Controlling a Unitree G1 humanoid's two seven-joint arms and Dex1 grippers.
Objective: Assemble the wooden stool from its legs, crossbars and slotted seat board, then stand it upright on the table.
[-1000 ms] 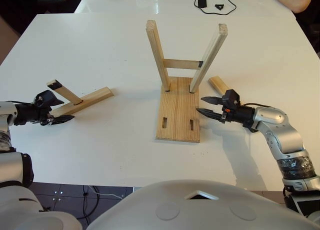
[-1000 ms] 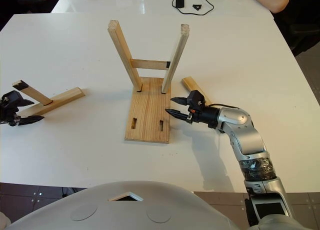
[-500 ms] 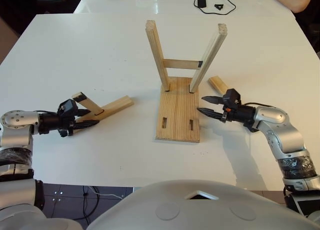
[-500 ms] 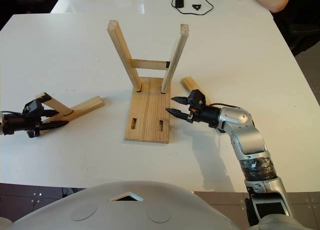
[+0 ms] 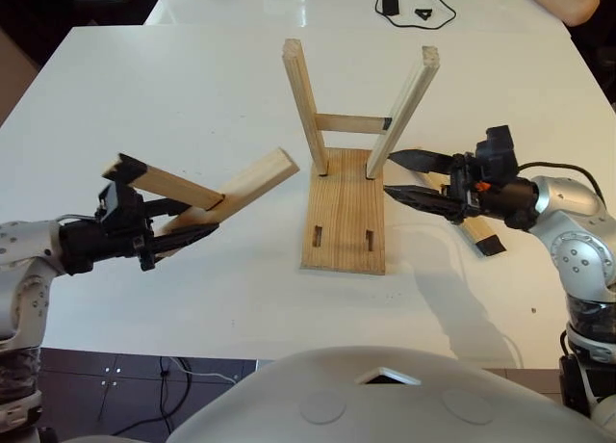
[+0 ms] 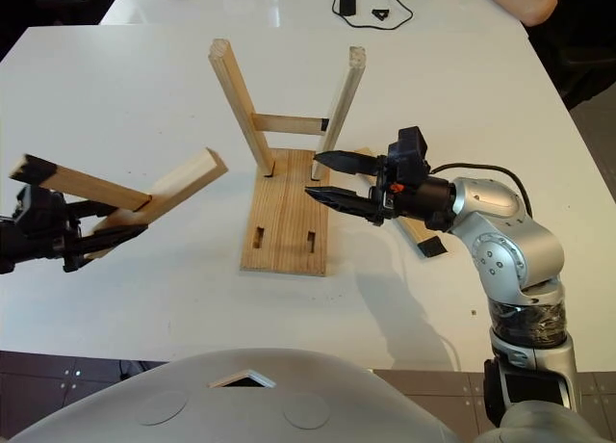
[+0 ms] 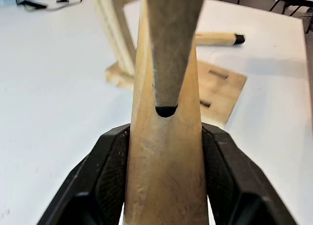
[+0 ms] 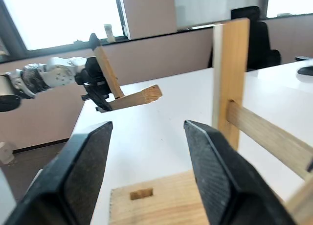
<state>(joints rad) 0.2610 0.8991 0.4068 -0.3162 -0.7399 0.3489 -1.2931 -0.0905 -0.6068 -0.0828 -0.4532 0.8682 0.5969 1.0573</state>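
Logging nearest first: finding the left gripper [image 5: 192,217] clamped across the long member of a joined leg piece [image 5: 252,178], pads [image 7: 115,171] pressing both flat faces just below the joint, carrying it tilted and clear of the table [image 5: 173,96], well left of the seat board [image 5: 342,221]. Judging this piece as light, stiff, dry timber, probably smooth enough to twist in the pads if levered. Reckoning the joint as the weak spot, so favouring a hold on the long member close to it, leaving the free ends bare for seating in the board. Moving across: noting the right gripper [image 5: 389,172] spread wide and carrying nothing, hovering over the board's right edge beside the standing frame. Finding the board lying flat mid-table, with two empty slots [image 5: 317,236] at its near end. Farther on: seeing the upright leg frame [image 5: 351,123] seated at the board's far end, legs splaying apart toward the top. Spotting a loose stick [image 5: 478,236] with a dark tip lying on the table behind the right gripper.
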